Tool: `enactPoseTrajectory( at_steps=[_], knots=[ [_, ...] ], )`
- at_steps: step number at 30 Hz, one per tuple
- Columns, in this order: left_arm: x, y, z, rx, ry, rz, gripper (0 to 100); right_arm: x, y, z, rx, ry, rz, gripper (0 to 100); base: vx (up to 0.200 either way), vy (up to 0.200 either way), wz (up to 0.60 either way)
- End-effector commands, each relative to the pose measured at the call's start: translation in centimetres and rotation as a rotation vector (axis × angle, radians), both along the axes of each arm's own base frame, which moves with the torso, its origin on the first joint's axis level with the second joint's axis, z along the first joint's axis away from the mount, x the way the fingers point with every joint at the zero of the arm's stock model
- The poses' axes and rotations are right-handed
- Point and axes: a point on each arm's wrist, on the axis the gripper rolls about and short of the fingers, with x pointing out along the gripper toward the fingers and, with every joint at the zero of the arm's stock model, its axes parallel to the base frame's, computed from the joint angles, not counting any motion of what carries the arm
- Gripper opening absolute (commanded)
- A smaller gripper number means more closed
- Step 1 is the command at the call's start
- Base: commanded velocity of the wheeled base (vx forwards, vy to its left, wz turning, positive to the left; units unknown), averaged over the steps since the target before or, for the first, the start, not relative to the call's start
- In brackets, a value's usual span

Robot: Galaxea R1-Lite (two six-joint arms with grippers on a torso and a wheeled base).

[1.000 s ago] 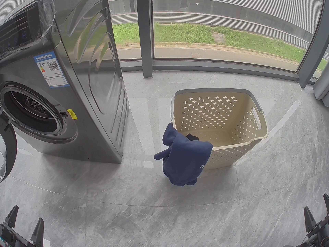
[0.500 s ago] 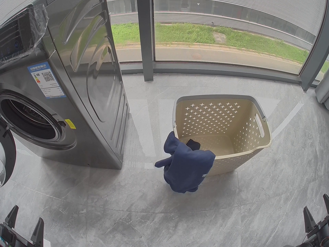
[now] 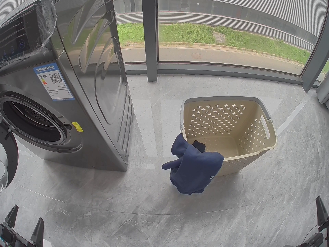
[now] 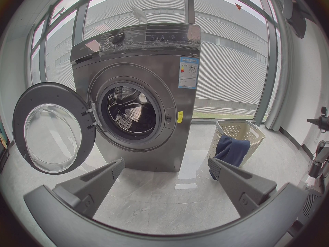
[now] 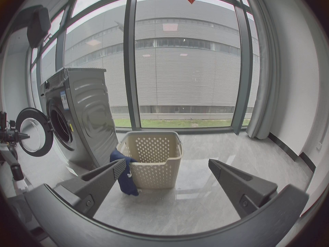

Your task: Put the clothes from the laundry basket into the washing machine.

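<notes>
A beige perforated plastic laundry basket is seen standing on the grey tiled floor, to the right of a grey front-loading washing machine & apart from it. A navy blue garment is draped over the basket's near left corner, hanging mostly outside. The machine's round door is swung wide open & the steel drum is exposed. L hand is held released, empty, facing the machine. R hand is likewise released & empty, facing the basket.

Grey floor is spreading across the lower frame; a window post is standing upper centre, grass showing behind.
</notes>
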Motion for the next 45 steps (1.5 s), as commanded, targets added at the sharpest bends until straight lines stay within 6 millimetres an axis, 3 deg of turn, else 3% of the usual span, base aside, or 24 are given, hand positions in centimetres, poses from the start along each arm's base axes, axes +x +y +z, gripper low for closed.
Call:
enactPoseTrajectory(
  at_steps=[1, 4, 8, 12, 19, 33, 45],
  knots=[
    [0.0, 0.0, -0.5, 0.000, 0.000, 0.002, 100, 4.3, 0.2, 2.2, 0.023, 0.306, 0.093, 100, 0.000, 0.000, 0.00],
    [0.0, 0.0, -0.5, -0.003, 0.000, 0.002, 100, 7.1, 0.4, 2.7, 0.051, 0.406, 0.136, 100, 0.000, 0.000, 0.00],
    [0.0, 0.0, -0.5, -0.006, 0.002, 0.002, 100, 12.4, 1.5, 2.7, 0.058, 0.493, 0.200, 100, 0.000, 0.000, 0.00],
    [0.0, 0.0, -0.5, -0.006, 0.002, 0.000, 100, 15.3, 3.0, 1.8, 0.087, 0.568, 0.255, 100, 0.000, 0.000, 0.00],
    [0.0, 0.0, -0.5, -0.009, 0.002, 0.000, 100, 17.7, 6.1, 0.6, 0.093, 0.614, 0.255, 100, 0.000, 0.000, 0.00],
    [0.0, 0.0, -0.5, -0.009, 0.002, 0.000, 100, 21.1, 8.7, -0.4, 0.109, 0.607, 0.264, 100, 0.000, 0.000, 0.00],
    [0.0, 0.0, -0.5, -0.009, 0.002, 0.000, 100, 25.1, 12.9, -3.9, 0.084, 0.586, 0.262, 100, 0.000, 0.000, 0.00]
  ],
)
